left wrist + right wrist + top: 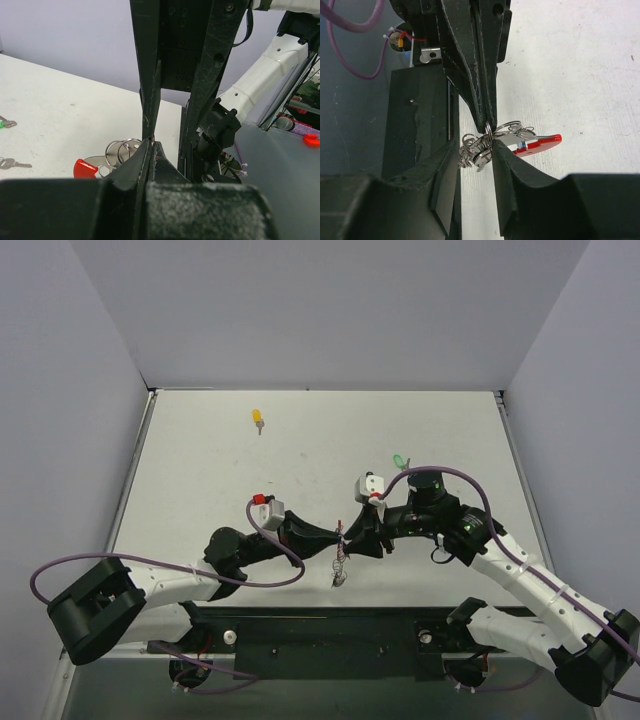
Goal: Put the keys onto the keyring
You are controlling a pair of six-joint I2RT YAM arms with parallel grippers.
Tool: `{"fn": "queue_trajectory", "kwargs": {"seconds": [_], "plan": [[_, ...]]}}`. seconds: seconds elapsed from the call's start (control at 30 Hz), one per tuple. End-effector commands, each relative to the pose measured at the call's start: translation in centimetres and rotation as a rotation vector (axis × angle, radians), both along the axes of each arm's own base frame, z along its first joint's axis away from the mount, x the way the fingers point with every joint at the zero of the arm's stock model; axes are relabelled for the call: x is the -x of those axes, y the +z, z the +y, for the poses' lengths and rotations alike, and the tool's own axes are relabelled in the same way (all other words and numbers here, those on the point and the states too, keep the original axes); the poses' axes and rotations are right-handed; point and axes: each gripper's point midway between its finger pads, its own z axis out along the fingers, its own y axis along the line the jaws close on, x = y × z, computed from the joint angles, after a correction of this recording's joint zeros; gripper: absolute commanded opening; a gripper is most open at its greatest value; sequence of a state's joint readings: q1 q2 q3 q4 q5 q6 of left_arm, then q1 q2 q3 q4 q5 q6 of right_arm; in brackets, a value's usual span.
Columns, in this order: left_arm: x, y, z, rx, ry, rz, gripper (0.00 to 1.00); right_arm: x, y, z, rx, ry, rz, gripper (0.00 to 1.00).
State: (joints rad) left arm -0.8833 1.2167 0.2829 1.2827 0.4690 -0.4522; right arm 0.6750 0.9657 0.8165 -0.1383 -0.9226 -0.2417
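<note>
The yellow key (pixel 258 420) lies far left on the table (pixel 200 480). The left gripper (pixel 150 144) is closed on the keyring (pixel 512 129) at table centre. The right gripper (pixel 477 146) brackets the ring cluster; whether it clamps cannot be determined. The green key (pixel 398 460) lies just beyond.

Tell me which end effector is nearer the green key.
Right. In the top view the right end effector sits below-left of the green key; the left end effector meets it at the keyring, farther left.
</note>
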Motion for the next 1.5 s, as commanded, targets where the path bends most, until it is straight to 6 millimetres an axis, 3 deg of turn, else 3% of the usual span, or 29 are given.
{"fn": "queue_trajectory", "kwargs": {"seconds": [0.0, 0.57, 0.77, 1.13, 1.27, 1.33, 1.47], "plan": [[1.6, 7.0, 1.6, 0.221, -0.014, -0.201, 0.0, 0.8, -0.3, -0.1, -0.011, 0.074, -0.03, 0.29], [1.4, 6.8, 1.5, 0.217, -0.014, -0.196, 0.0, 0.3, 0.9, 0.8, -0.07, 0.063, -0.037, 0.17], [1.4, 6.6, 1.5, 0.217, -0.012, -0.192, 0.0, 0.2, 0.7, 0.7, -0.062, 0.054, -0.033, 0.0], [0.7, 5.6, 1.3, 0.175, 0.014, -0.15, 0.01, 0.5, -0.3, -0.8, 0.043, 0.045, -0.026, 0.0], [0.0, 4.4, 1.0, 0.084, 0.04, -0.107, 0.32, 0.6, -1.4, -2.2, 0.148, 0.056, -0.07, 0.0], [-0.4, 4.0, 0.9, 0.032, 0.058, -0.088, 0.41, 0.7, -1.9, -3.0, 0.205, 0.065, -0.097, 0.0], [-0.7, 3.5, 1.1, -0.06, 0.076, -0.094, 0.48, 1.1, -2.8, -4.9, 0.341, 0.113, -0.156, 0.0]]}}
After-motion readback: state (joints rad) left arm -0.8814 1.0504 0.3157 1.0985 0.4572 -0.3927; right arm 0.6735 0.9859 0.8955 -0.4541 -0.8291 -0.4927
